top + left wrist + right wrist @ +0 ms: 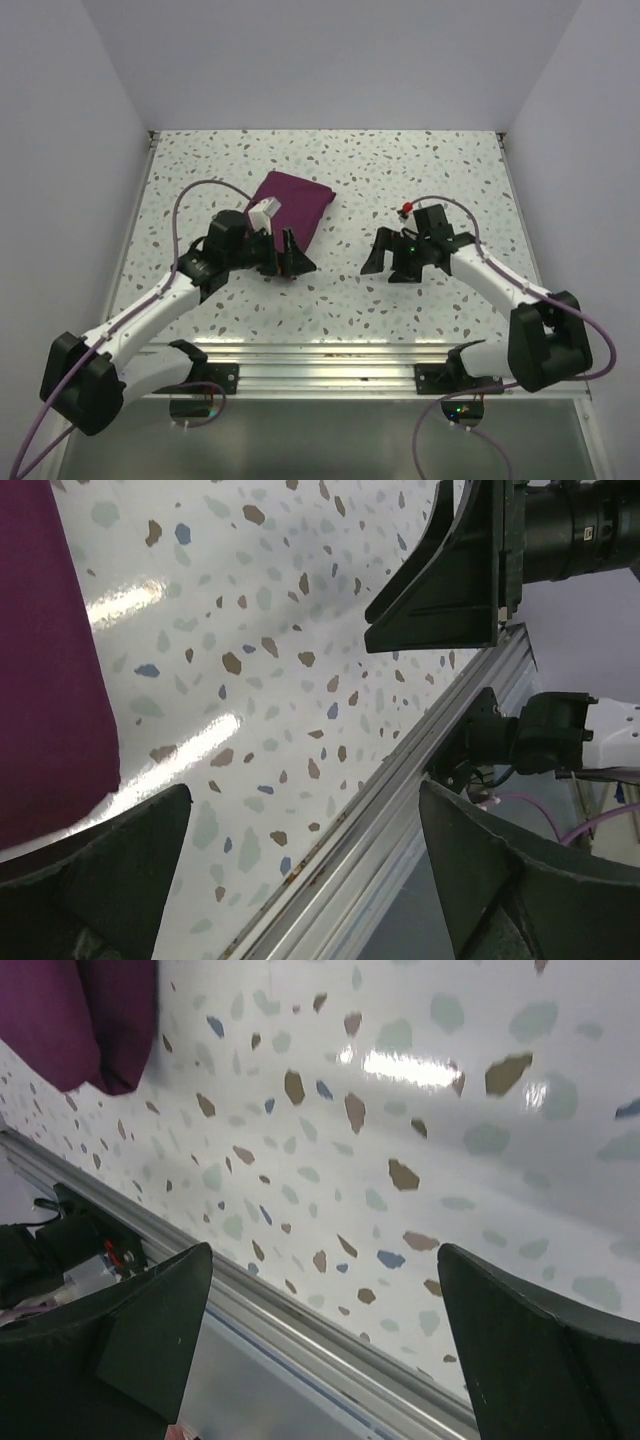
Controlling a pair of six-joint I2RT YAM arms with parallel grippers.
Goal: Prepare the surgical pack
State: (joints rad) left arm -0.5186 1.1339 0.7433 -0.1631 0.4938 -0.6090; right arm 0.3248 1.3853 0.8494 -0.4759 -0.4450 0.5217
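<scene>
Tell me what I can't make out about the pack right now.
1. Top view: the surgical pack's near left corner is hidden under the left arm.
2. Left wrist view: the surgical pack is cut off by the left edge; right wrist view: by the top edge.
3. Top view: a small red item beside the right arm is too small to identify.

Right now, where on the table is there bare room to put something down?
Bare: the far right of the table, beyond the right gripper; the gap between both grippers; the strip along the near rail. Crowded: beside the surgical pack, where the left gripper sits, jaws open.
</scene>
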